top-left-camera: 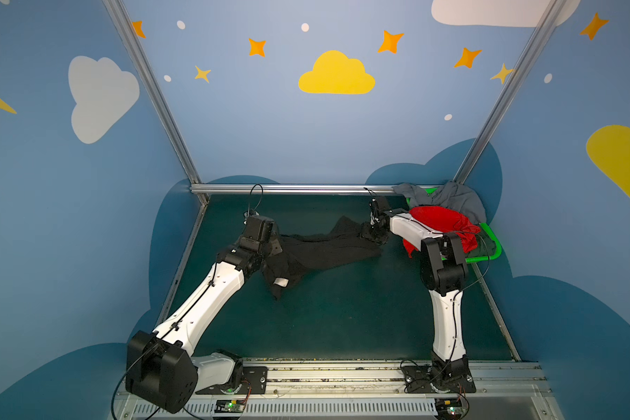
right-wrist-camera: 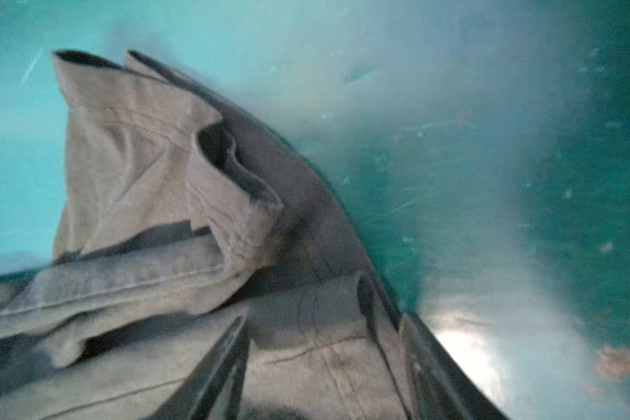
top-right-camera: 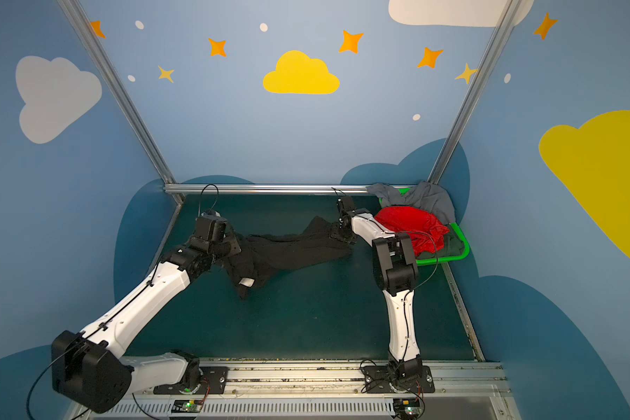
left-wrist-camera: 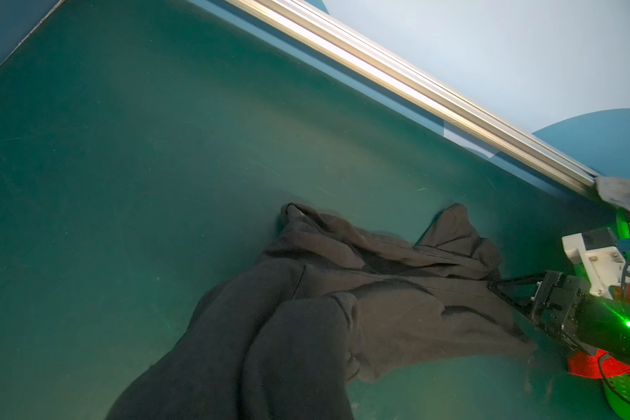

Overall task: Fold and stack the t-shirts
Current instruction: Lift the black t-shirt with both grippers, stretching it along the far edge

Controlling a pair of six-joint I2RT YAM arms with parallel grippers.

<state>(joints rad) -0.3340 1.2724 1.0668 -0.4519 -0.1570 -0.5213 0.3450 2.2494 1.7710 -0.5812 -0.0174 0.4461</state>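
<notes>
A black t-shirt (top-left-camera: pixel 324 251) (top-right-camera: pixel 291 251) lies crumpled and stretched across the green table, its white neck label (top-left-camera: pixel 281 282) facing up. My left gripper (top-left-camera: pixel 275 247) (top-right-camera: pixel 239 247) is shut on the shirt's left end. In the left wrist view the black cloth (left-wrist-camera: pixel 306 345) drapes over the jaws and hides them. My right gripper (top-left-camera: pixel 370 234) (left-wrist-camera: pixel 497 287) is low at the shirt's right end. Its fingers stand apart, astride a hemmed fold (right-wrist-camera: pixel 324 327). Red (top-left-camera: pixel 441 218), grey (top-left-camera: pixel 455 200) and dark green (top-left-camera: pixel 484 247) t-shirts are piled at the back right.
A bright green plastic basket (top-left-camera: pixel 488 258) (top-right-camera: pixel 448 259) holds the pile in the back right corner, just behind the right arm's elbow. An aluminium rail (top-left-camera: pixel 299 189) runs along the table's far edge. Blue walls enclose three sides.
</notes>
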